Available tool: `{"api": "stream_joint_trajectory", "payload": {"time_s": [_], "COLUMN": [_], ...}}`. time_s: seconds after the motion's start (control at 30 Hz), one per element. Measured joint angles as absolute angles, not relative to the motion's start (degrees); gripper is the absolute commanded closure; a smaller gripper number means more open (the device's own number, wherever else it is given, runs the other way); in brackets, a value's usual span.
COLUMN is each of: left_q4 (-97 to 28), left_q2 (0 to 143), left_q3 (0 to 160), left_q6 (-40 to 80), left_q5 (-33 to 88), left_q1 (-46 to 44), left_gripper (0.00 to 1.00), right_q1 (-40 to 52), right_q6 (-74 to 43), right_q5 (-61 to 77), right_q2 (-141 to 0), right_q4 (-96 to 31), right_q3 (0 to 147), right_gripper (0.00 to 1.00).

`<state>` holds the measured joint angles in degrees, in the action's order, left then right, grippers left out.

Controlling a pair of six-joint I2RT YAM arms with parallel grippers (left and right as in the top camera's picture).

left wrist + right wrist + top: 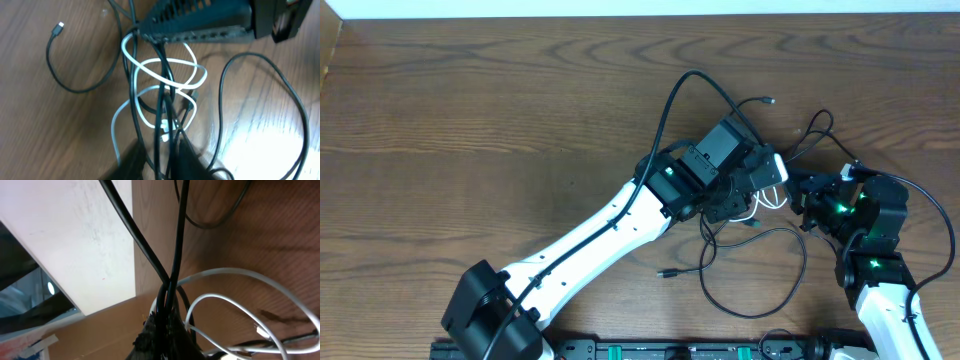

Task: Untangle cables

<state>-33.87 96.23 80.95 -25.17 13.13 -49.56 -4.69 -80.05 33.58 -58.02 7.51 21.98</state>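
Near plug [665,272]: alone on the counter [470,120], well apart from the left jaws on their near side, its thin cord curling back to the tangle.
Left arm [610,225]: stretched across, wrist right over the cables [165,115].
Left jaws: low over the knot, dark and blurred in the wrist view. Cords run through the slim gap between them, but pinching or merely straddling? I cannot tell.
Far plug [769,100]: beyond the left jaws, clear of the knot, resting free.
White cable [230,271]: short, coiled in a couple of loops right between the two sets of jaws, with black cords [178,230] threading through.
Slack loop [805,262]: a wide black curve on the counter, on the near side of both jaws.
Right jaws: pressed together, pinching two black cords where they converge. The cords run straight away from the tips.
Feel: my read is that these are light, limp and smooth-jacketed, so they will sag, slide and drag neighbours along. Only the plugs are stiff, and those look likely to snag at a crossing.
Hold: best bet is to grab just behind a free plug, or the white cable at an outer loop, and feed the end back through. Tugging mid-span would probably cinch the knot.
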Motion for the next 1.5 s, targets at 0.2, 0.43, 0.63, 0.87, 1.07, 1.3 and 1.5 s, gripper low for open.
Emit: {"api": "stream_joint_trajectory", "payload": {"time_s": [0.2, 0.43, 0.63, 0.87, 1.07, 1.3, 1.5], "left_q4": [-33.85, -33.85, -33.82, -32.75, -29.80, -26.22, -24.12], "left_q2": [96.23, 96.23, 96.23, 96.36, 99.09, 100.66, 100.68], "left_q3": [80.95, 80.95, 80.95, 80.95, 80.95, 80.95, 80.95], "left_q6": [-25.30, -25.28, -25.15, -25.08, -24.91, -24.88, -24.88], "left_q5": [12.97, 12.97, 12.97, 12.99, 12.95, 12.64, 11.62], "left_q1": [-49.56, -49.56, -49.56, -49.56, -49.56, -49.58, -49.56], "left_gripper": [0.38, 0.25, 0.17, 0.14, 0.07, 0.07, 0.07], "right_q1": [-4.69, -4.69, -4.69, -4.69, -4.69, -4.69, -4.69], "right_q6": [-78.24, -77.19, -76.88, -76.62, -75.88, -75.64, -75.64], "right_q5": [33.69, 33.91, 34.26, 35.64, 36.69, 37.87, 38.61], "right_q2": [-58.02, -58.02, -58.02, -58.02, -58.02, -58.02, -58.02], "right_q4": [7.44, 7.46, 7.46, 7.46, 7.46, 7.60, 7.62], "right_q3": [21.98, 21.98, 21.98, 21.98, 21.98, 21.98, 21.98], "right_gripper": [0.99, 0.99, 0.99, 0.99, 0.99, 0.99, 0.99]}}
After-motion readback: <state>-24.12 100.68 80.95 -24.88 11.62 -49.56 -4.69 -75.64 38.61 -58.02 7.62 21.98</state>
